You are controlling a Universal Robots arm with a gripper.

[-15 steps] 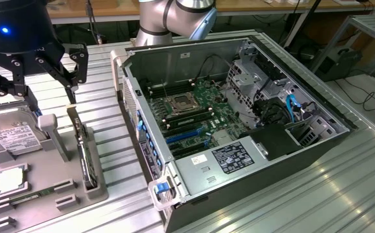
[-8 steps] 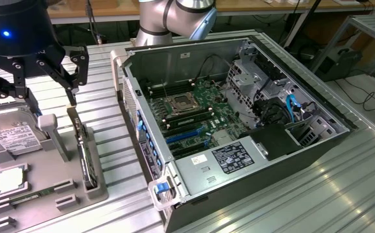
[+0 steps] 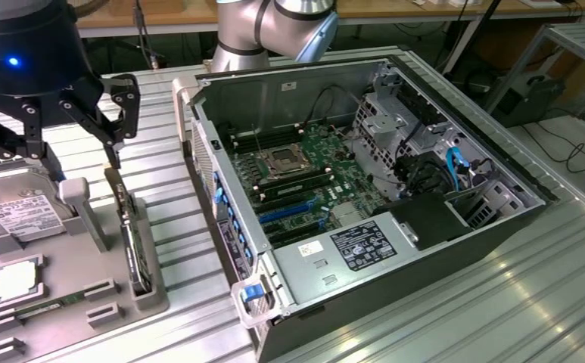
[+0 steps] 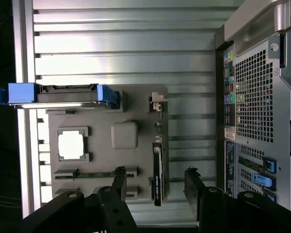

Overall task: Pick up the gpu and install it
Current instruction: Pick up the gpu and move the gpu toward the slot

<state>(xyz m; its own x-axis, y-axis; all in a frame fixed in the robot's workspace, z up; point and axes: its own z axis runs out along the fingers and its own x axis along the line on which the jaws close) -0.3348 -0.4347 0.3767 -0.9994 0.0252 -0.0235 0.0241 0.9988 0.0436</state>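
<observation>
A black robot gripper (image 3: 83, 162) hangs over the end of a grey holding tray (image 3: 101, 291). Its fingers (image 4: 119, 182) are spread wide apart and grasp nothing.

The gpu (image 3: 132, 246) is a thin dark card standing on its edge in a slot along the side of the tray nearest the computer. In the exterior view it sits below the gripper and slightly to the exterior view's right of the fingertips, not touching them. In the wrist view, the gripper (image 4: 155, 174) has one finger on each side of the gpu (image 4: 157, 158). The card runs lengthwise between them, and its pale metal bracket (image 4: 157, 101) is at the end farthest from the fingers.

Also on the tray (image 4: 136, 111) are a silver hard drive (image 3: 20, 215) with a white label, a square processor chip (image 3: 14, 283) and a slim green memory stick (image 3: 40, 308).

To the exterior view's right of the tray, an open computer case (image 3: 373, 302) lies on its side on a ribbed metal table (image 3: 494, 302), with its green motherboard (image 3: 312, 181) exposed.
</observation>
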